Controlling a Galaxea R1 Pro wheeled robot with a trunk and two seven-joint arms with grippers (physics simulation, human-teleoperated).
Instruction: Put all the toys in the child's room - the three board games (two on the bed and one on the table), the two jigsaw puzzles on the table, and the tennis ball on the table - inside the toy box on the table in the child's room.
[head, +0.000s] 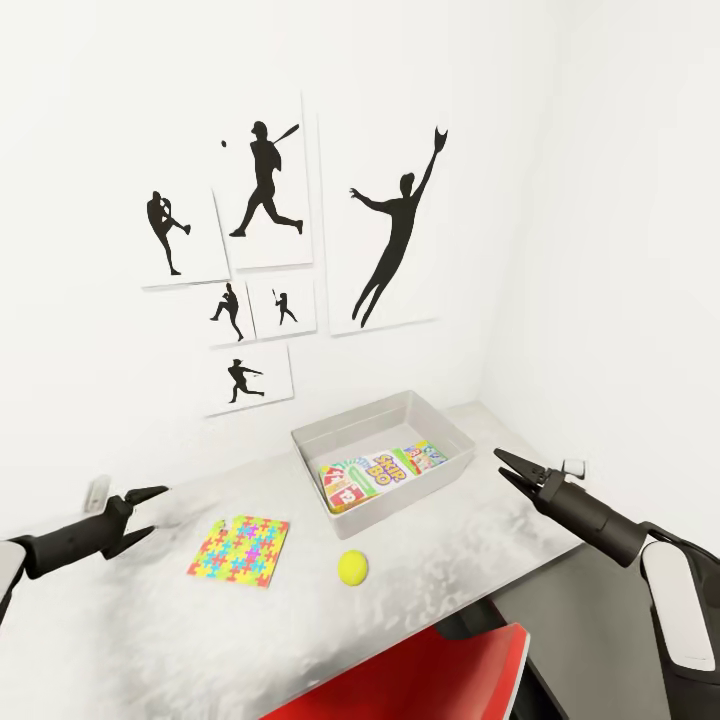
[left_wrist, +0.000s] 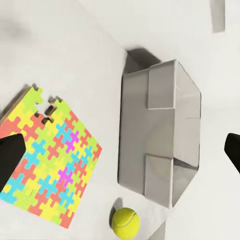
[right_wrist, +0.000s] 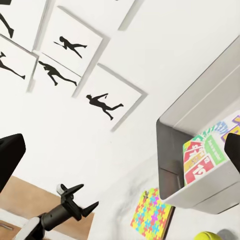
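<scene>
Toys were seen on the pale grey-white table (head: 450, 590): a colourful printed board-game box (head: 380, 472) lay inside the light-grey open-topped toy box (head: 440, 425) near the far right corner, a multicoloured jigsaw puzzle square (head: 239, 549) lay flat toward the left edge, and a small yellow-green tennis ball (head: 352, 567) sat beside it, nearer the front edge. The left gripper (head: 152, 512) and right gripper (head: 510, 467) were held wide apart, holding nothing, above opposite ends.

Probably a child's room: sports-silhouette wall pictures (head: 265, 190), jigsaw puzzle (head: 239, 550), tennis ball (head: 352, 567).
</scene>
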